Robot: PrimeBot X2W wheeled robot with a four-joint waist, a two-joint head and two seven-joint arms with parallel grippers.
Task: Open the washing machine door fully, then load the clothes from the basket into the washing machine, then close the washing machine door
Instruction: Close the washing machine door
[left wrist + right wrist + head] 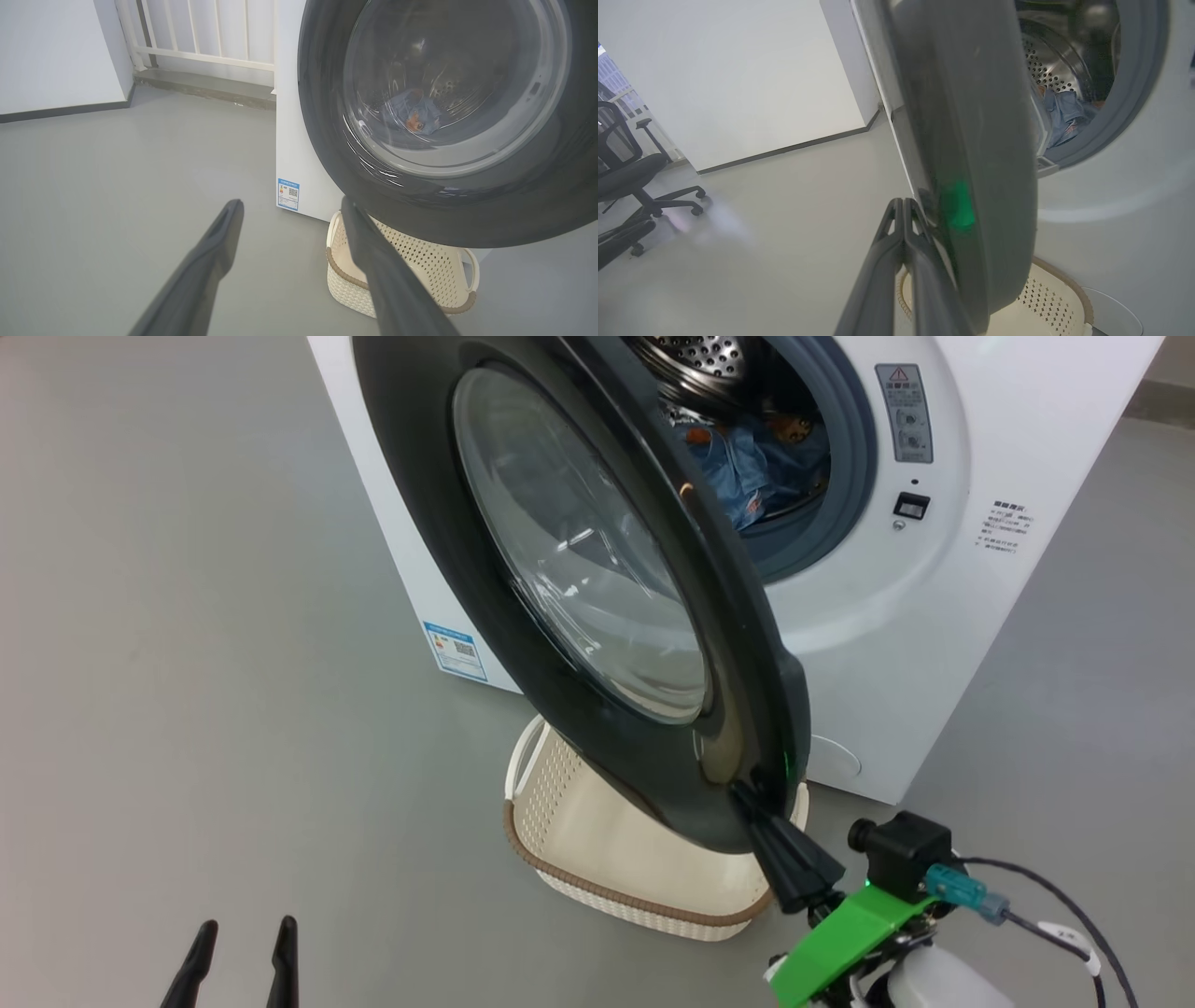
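The washing machine (pixel 1027 569) stands ahead with its door (pixel 579 551) swung partly open, glass bowl facing me. Light blue clothes (pixel 756 467) lie inside the steel drum; through the door glass the clothes (pixel 416 116) show again. The cream basket (pixel 607 831) sits on the floor under the door and looks bare inside. My right gripper (pixel 747 795) is shut, its tips against the outer face of the door's lower rim (pixel 971 140), holding nothing. My left gripper (pixel 243 933) hangs open at the lower left, well away from the door.
Grey floor spreads to the left of the machine. A black office chair (pixel 626 172) stands far off by a white wall. A white railing (pixel 201 32) runs behind the machine. A blue label sticker (pixel 455 651) is on the machine's front.
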